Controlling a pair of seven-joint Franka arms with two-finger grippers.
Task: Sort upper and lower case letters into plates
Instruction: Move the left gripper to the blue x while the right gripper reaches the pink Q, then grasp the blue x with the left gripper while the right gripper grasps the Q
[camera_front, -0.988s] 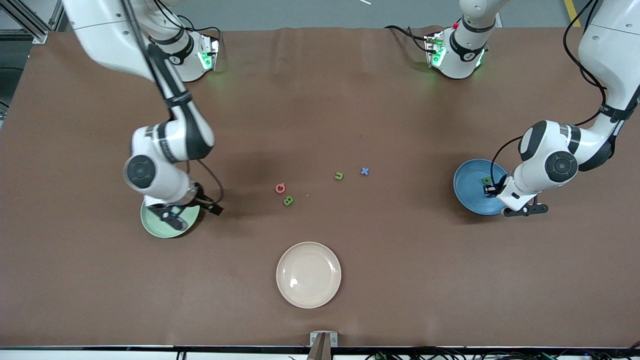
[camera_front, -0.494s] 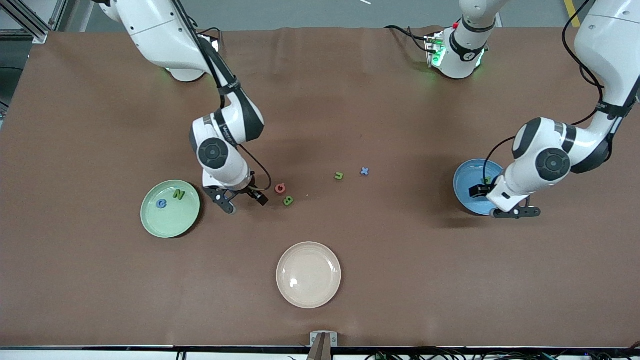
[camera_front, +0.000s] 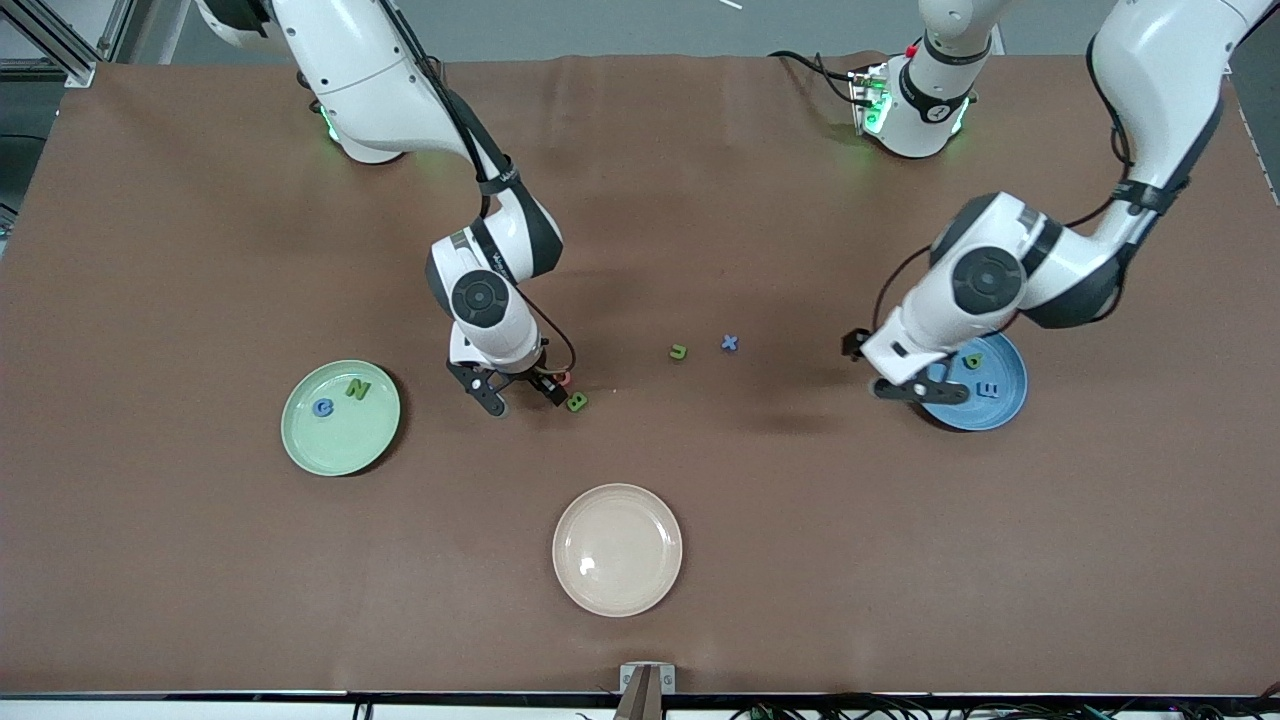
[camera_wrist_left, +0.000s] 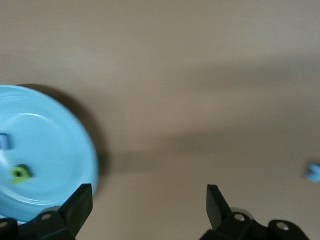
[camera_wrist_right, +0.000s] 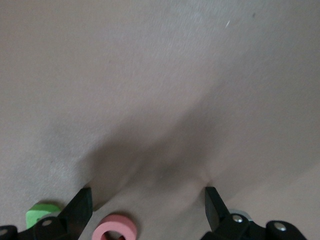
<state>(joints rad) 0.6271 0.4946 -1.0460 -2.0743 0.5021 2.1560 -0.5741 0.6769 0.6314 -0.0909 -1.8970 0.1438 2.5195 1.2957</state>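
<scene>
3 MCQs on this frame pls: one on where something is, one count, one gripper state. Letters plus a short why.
1. Where is the right gripper?
A. over the sky blue plate
B. low over the table by the red-pink letter
C. over the cream plate

2. How many letters lie in the pale green plate?
A. none
B. two
C. four

3. How do the left gripper's fingers stand?
A. open, holding nothing
B. shut on a green letter
C. shut on a blue letter

Key:
1 B: the right wrist view shows the red-pink letter and the green letter right at its fingers.
2 B: a blue one and a green one.
3 A: the left gripper, at the rim of the sky blue plate, shows spread fingers over bare table.
</scene>
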